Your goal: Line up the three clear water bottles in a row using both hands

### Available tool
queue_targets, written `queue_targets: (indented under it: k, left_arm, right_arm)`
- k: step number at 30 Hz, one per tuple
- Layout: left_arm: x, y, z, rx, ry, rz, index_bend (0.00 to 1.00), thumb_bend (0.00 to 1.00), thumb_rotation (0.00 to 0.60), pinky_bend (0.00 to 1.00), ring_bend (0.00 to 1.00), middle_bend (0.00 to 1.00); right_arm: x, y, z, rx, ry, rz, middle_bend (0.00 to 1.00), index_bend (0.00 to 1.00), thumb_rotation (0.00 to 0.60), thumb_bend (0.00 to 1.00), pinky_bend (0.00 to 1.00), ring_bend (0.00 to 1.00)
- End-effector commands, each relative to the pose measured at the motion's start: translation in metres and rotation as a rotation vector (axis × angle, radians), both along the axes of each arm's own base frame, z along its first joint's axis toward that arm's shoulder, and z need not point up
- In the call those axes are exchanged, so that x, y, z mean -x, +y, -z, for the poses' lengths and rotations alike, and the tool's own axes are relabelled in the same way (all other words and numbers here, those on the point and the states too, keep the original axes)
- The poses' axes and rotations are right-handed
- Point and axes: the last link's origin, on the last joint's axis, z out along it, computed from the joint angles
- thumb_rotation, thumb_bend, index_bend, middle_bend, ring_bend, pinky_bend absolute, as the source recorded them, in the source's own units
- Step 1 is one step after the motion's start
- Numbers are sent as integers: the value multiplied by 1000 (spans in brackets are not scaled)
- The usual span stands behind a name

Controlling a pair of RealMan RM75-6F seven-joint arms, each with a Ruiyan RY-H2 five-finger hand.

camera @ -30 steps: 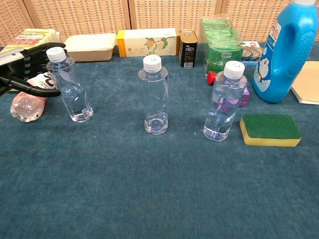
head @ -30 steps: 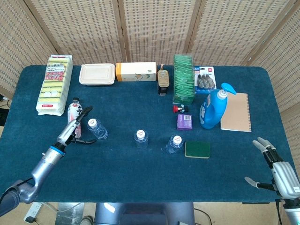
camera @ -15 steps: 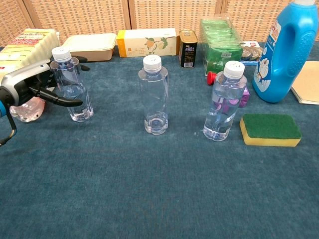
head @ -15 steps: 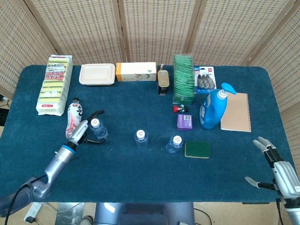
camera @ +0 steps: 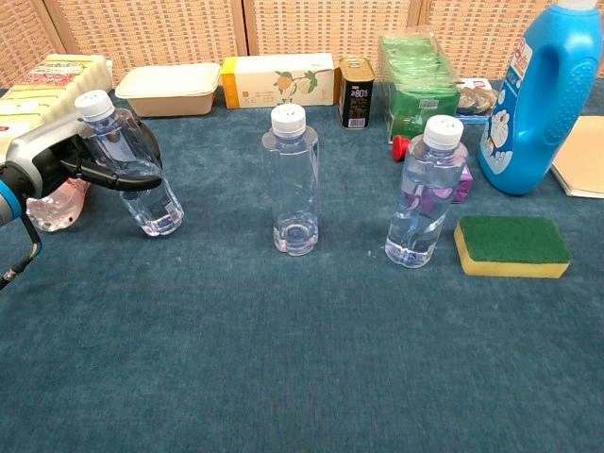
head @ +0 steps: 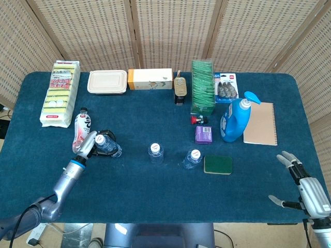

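Observation:
Three clear water bottles with white caps are on the blue table. My left hand (camera: 71, 165) (head: 93, 143) grips the left bottle (camera: 132, 170) (head: 106, 146) around its upper body, and that bottle leans to the left. The middle bottle (camera: 292, 184) (head: 155, 153) stands upright by itself. So does the right bottle (camera: 422, 193) (head: 192, 158), just left of a sponge. My right hand (head: 305, 188) hovers open near the table's front right corner, far from every bottle.
A pink-labelled bottle (head: 81, 132) lies beside my left hand. A green-and-yellow sponge (camera: 511, 246), a blue detergent jug (camera: 543, 94) and a notebook (head: 260, 123) sit at the right. Boxes, a can and a green packet line the back edge.
My left hand moved in from the left and closed around the left bottle, which now tilts left. The right hand barely moved.

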Motion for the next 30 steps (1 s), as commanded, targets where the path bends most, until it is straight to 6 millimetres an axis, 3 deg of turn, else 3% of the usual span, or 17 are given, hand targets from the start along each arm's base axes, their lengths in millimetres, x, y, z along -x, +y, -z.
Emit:
queue_targets:
  k: [1, 14, 21, 30]
  left_arm:
    - [-5, 1, 0, 4, -13, 13, 603, 233, 600, 507, 417, 553]
    - [-45, 7, 19, 60, 50, 108, 603, 224, 600, 507, 418, 553]
    - [-47, 5, 22, 29, 101, 174, 603, 221, 600, 507, 418, 553]
    - [-52, 17, 24, 12, 126, 205, 603, 218, 600, 507, 418, 553]
  right_arm:
    - [-1, -1, 1, -4, 2, 0, 34, 97, 600, 0, 231, 6]
    - [2, -5, 3, 21, 36, 20, 34, 99, 600, 0, 211, 5]
    - [7, -14, 6, 133, 93, 76, 35, 106, 600, 0, 172, 0]
    - [6, -22, 13, 129, 117, 102, 35, 106, 600, 0, 171, 0]
